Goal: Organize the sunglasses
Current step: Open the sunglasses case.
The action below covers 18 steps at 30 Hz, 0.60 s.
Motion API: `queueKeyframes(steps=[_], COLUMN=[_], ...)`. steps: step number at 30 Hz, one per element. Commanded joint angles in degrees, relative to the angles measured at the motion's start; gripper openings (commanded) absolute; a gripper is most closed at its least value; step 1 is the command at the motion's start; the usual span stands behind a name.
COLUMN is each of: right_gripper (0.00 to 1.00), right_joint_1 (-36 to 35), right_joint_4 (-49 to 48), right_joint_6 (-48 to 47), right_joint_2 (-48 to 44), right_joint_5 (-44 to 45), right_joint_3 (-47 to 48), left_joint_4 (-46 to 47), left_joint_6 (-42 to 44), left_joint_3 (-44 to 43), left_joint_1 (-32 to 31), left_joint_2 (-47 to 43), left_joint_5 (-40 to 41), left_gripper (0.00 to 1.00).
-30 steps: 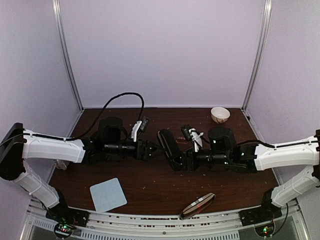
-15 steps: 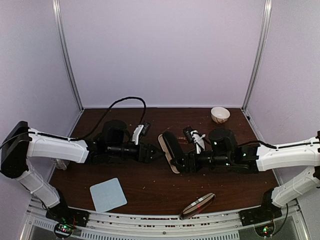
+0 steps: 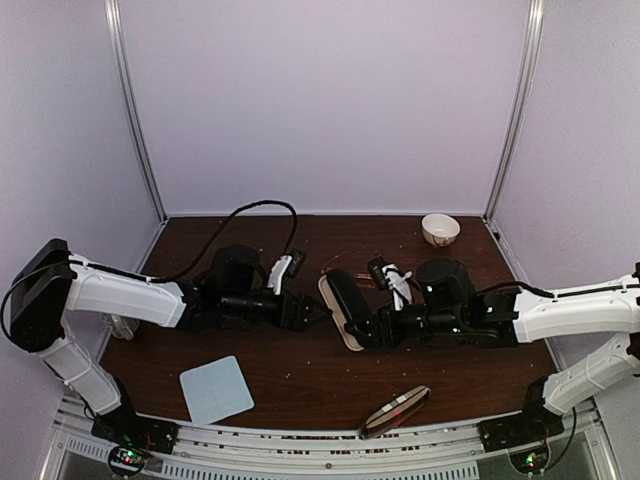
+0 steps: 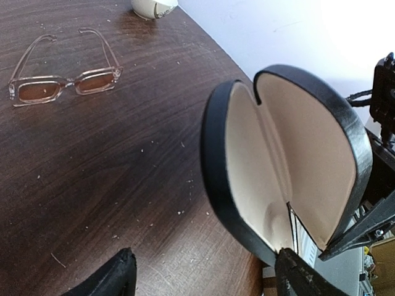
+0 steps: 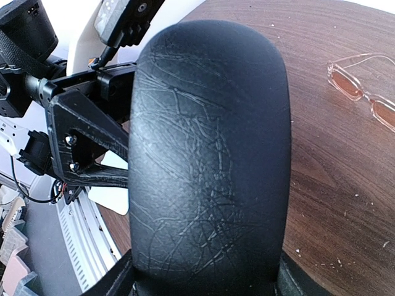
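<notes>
One pair of sunglasses [image 4: 65, 83] with a clear pinkish frame lies open on the brown table, far ahead of my left gripper; the right wrist view shows the sunglasses [image 5: 364, 86] at its right edge. My right gripper [image 5: 203, 287] is shut on a black case [image 5: 210, 142], holding it up on its side at mid-table. The case [image 4: 290, 154] gapes open toward my left gripper [image 4: 210, 277] and shows a cream lining. That gripper is open, its right fingertip [image 4: 296, 274] right at the case's lower rim. From above, the left gripper [image 3: 312, 310] and the black case [image 3: 338, 300] nearly meet.
A small white bowl [image 3: 440, 229] stands at the back right. A light blue cloth [image 3: 216, 389] lies at the front left. A brown wooden case with a red mark [image 3: 395, 410] lies at the front edge. Purple walls enclose the table.
The black case has swung open, so its cream lining now faces the left arm. My left gripper has moved right, up to the case's rim. The right arm stayed about where it was.
</notes>
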<state>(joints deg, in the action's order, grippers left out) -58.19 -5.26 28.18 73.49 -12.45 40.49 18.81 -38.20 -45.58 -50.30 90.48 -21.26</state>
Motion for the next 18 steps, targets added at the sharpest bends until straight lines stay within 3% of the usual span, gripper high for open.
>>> queueKeyframes(steps=[1, 18], right_gripper=[0.23, 0.22], right_joint_1=[-2.35, -2.3], right_joint_4=[-12.66, -15.05], right_joint_6=[-2.04, 0.43], right_joint_2=[-5.84, -5.94], right_joint_5=[-8.51, -13.17], right_joint_3=[2.63, 2.91], left_joint_4=[-5.62, -4.36], left_joint_6=[1.3, 1.63], left_joint_3=[0.59, 1.19], left_joint_1=[2.49, 2.82], left_joint_2=[4.12, 7.44], left_joint_5=[10.27, 10.95], left_gripper=[0.79, 0.78])
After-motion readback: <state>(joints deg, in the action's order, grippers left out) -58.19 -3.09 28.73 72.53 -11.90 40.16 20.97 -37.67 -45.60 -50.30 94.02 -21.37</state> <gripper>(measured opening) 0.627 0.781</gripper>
